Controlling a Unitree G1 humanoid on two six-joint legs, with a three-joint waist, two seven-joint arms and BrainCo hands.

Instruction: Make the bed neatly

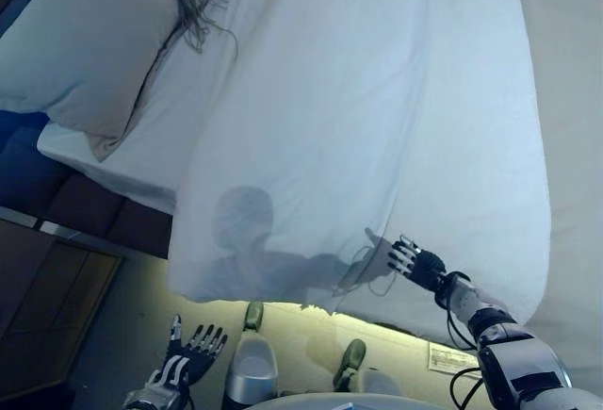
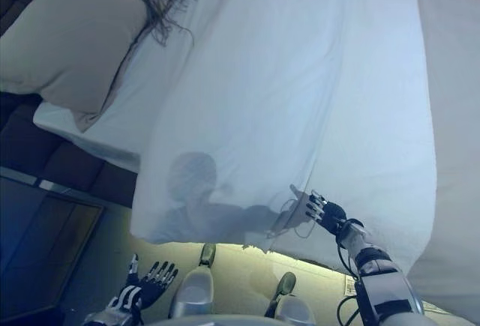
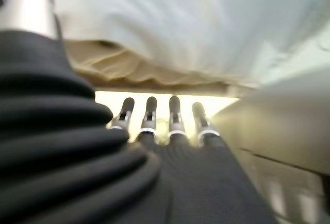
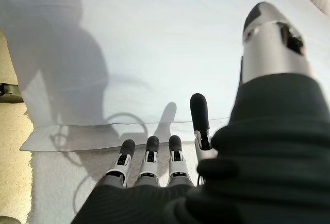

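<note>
A white duvet [image 1: 377, 127] is seen spread over the bed [image 1: 575, 146], its near edge hanging over the side toward the floor [image 1: 122, 335]. The lower corner on the robot's left droops below the mattress line, so the cover is judged not yet squared.

The right hand [image 1: 415, 264] is held above the duvet near its hanging edge. In the right wrist view the fingers [image 4: 149, 154] are seen extended and lying side by side, with the thumb [image 4: 198, 113] raised apart; they point down toward the cloth from above, beside a hem line [image 4: 103, 125]. No cloth is seen pinched. The open pose is judged to suit smoothing or pressing the cover down rather than pulling it.

The left hand [image 1: 184, 358] moves low, well apart from the bed, over the floor beside the bed frame. Its fingers [image 3: 149, 116] are seen straight and slightly spread, holding nothing. In the left wrist view the overhanging duvet edge and the bed's underside are seen above the fingertips, so the hand is judged to be clear but moving, perhaps in reach of the drooping corner.

A pillow [image 1: 89, 47] is seen at the head of the bed, at the upper left of the eye views, with a dark fringed throw [image 1: 193, 0] just beside it. Both lie apart from the hands.
</note>
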